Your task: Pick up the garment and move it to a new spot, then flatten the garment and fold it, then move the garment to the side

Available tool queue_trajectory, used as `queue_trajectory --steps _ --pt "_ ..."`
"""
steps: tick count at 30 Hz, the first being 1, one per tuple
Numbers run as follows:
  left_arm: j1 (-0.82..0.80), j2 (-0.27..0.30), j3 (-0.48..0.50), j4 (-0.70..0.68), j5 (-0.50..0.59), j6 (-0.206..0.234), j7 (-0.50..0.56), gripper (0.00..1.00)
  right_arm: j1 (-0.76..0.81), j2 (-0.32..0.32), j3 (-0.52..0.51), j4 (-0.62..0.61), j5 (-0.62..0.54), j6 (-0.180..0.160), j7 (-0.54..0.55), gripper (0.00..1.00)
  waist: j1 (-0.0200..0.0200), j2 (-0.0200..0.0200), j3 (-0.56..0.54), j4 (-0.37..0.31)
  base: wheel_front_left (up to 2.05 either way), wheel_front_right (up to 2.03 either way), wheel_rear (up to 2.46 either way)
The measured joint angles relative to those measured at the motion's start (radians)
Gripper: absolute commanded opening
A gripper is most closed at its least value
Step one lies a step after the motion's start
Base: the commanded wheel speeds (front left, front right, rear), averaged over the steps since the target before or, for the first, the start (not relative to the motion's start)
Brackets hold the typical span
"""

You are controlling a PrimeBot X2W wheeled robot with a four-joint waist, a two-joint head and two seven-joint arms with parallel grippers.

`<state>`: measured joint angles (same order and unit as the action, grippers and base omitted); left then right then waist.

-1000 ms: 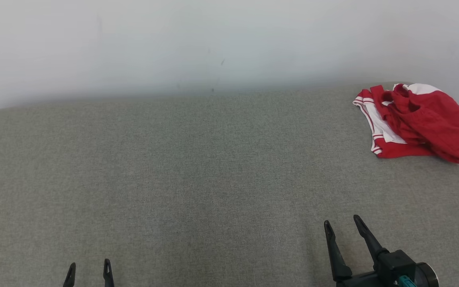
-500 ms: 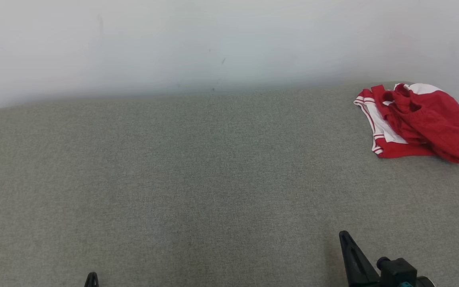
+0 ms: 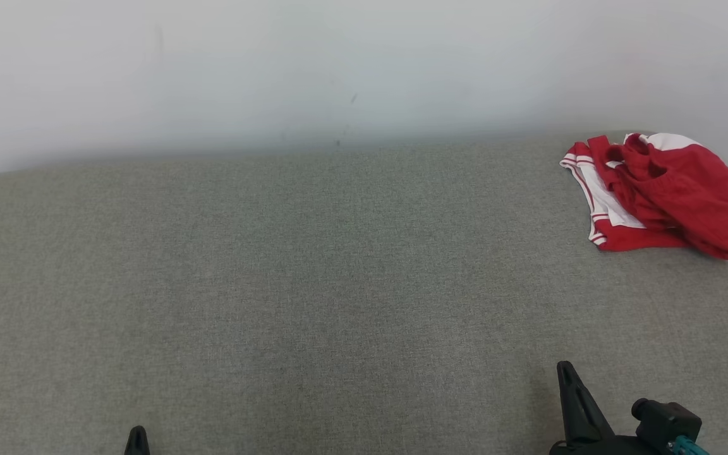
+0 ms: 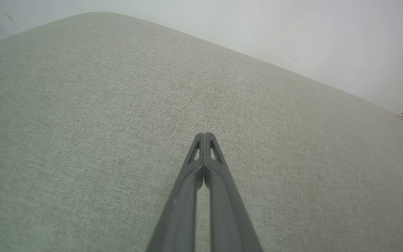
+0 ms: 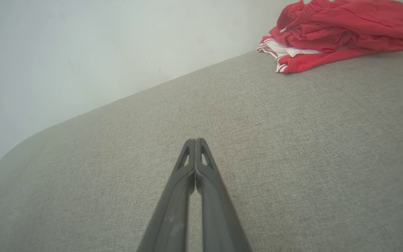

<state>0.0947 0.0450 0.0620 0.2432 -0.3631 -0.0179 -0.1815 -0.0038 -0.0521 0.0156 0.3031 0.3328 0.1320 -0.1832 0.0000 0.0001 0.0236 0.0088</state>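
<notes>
Head view, entries.
1. left gripper [image 3: 137, 440]: a second ago it was showing two spread fingertips. Now it is showing one dark tip at the lower edge, jaws pressed together.
2. right gripper [image 3: 566, 370]: earlier it was standing forked and wide. Now it is sitting lower and further right as a single tapered black blade, jaws meeting and gripping nothing.
3. garment [image 3: 664, 189]: it is lying unmoved at the far right corner of the cushion [image 3: 339, 265], well apart from both grippers. It is soft red cloth, crumpled in folds, with a white panel and striped trim peeking out.
4. cushion: grey woven upholstery, coarse-grained, rounding off at its corners.
5. wall [image 3: 339, 63]: white, smooth, faintly scuffed.
</notes>
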Motion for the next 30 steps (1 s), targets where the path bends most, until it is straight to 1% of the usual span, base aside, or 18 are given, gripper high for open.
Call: queue_trajectory --steps 2,3,10,30 --pt "-0.004 0.000 0.001 0.000 -0.032 -0.001 0.008 0.00 -0.002 0.000 -0.003 -0.001 0.039 0.000 0.009 0.00 0.0000 0.0000 0.000 0.000 0.00 0.00 0.00" --pt "-0.013 0.000 0.002 0.000 -0.073 -0.008 0.018 0.00 -0.005 0.000 -0.007 -0.002 0.074 0.000 0.018 0.00 0.0000 0.0000 -0.001 0.000 0.00 0.00 0.00" --pt "-0.030 0.000 0.006 -0.001 -0.193 -0.017 0.045 0.00 -0.017 0.000 -0.018 -0.009 0.197 0.000 0.045 0.00 0.0000 0.0000 -0.002 -0.001 0.00 0.00 0.00" --pt "-0.079 0.001 0.017 -0.001 -0.487 -0.044 0.115 0.00 -0.039 0.000 -0.048 -0.024 0.500 0.000 0.114 0.00 0.0000 0.0000 -0.006 -0.003 0.00 0.00 0.00"
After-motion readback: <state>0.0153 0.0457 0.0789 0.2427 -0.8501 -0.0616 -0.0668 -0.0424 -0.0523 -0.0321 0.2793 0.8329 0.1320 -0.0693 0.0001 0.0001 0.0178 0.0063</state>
